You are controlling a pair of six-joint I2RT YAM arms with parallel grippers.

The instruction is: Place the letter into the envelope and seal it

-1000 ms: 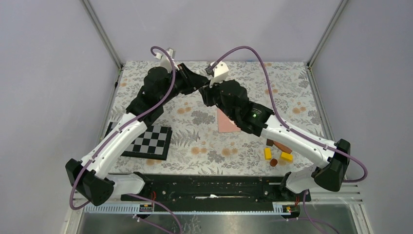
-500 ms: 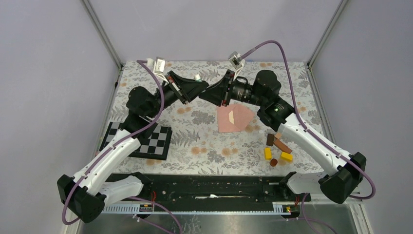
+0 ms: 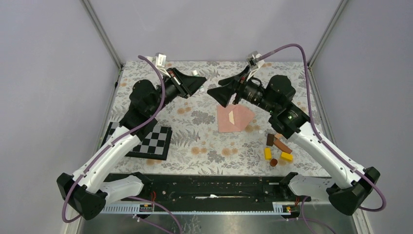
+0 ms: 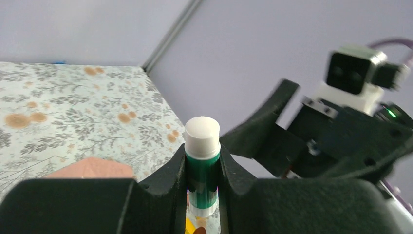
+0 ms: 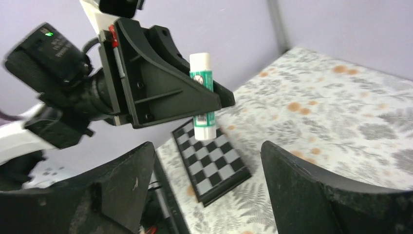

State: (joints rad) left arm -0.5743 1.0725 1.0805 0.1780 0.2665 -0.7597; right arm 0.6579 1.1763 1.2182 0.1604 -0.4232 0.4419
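Pulling apart above the desk (image 3: 195, 141), the two arms break their close pairing of a second ago. The right tool (image 3: 221, 92), then narrowed and pressed up against the left tool (image 3: 197, 84), now stands wide and empty, drawn back a little. The left tool keeps its clamp on the glue stick (image 4: 202, 161), upright with its white end on top; we cannot tell whether that end is cap or bare glue. The envelope (image 3: 229, 122) lies flat on the desk beneath them, flap open to the right, with a small cream patch (image 3: 232, 117) showing on it. We judge that their joint work on the stick is not over and that the right tool closes on it again next.
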